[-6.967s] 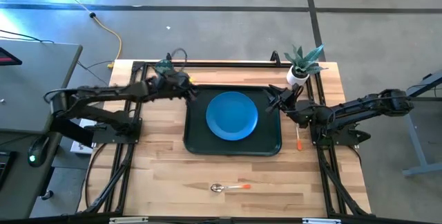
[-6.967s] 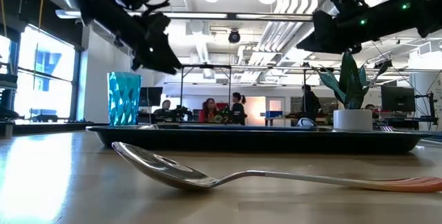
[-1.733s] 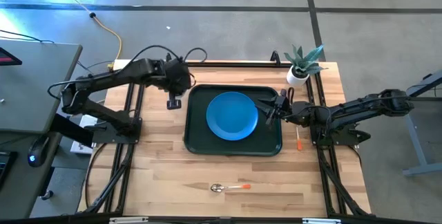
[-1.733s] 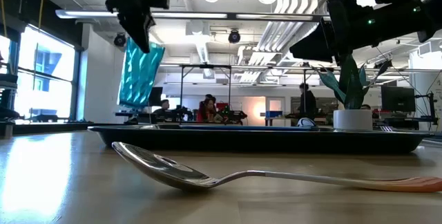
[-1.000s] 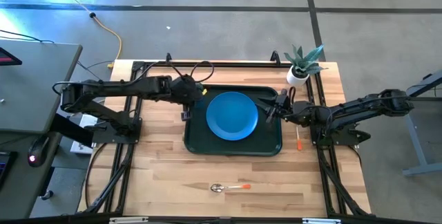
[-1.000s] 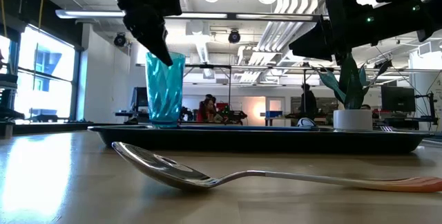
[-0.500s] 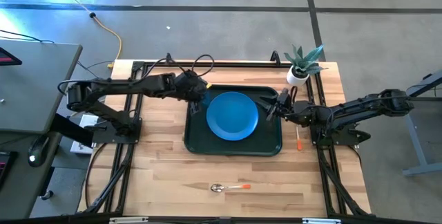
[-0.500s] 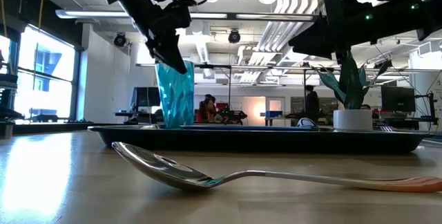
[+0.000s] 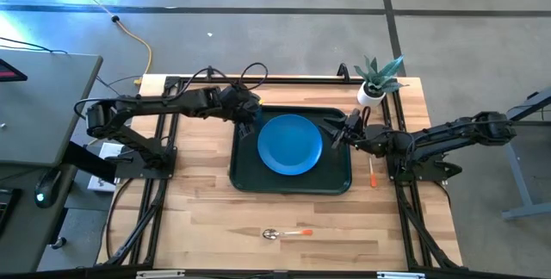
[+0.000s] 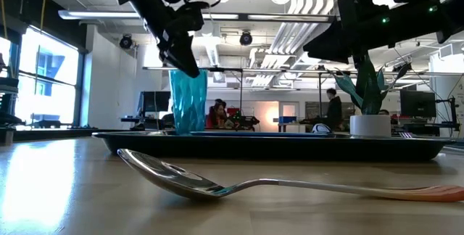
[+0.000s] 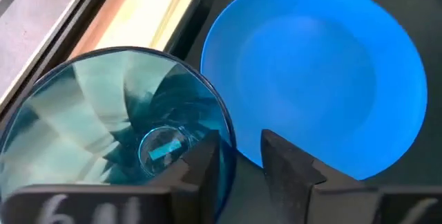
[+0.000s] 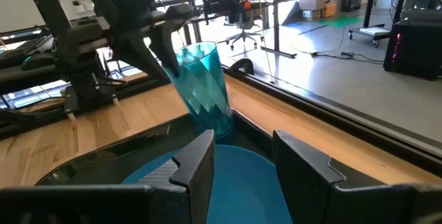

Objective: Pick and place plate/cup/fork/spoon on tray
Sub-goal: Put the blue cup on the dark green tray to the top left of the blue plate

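Being let go: one cup (image 10: 188,101).

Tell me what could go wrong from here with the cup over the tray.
1. The left hand is letting go of the cup's rim and the cup looks slightly tilted, so it may tip.
2. The cup sits close to the plate near the tray's corner; it could come down on the plate's edge or the rim and wobble.
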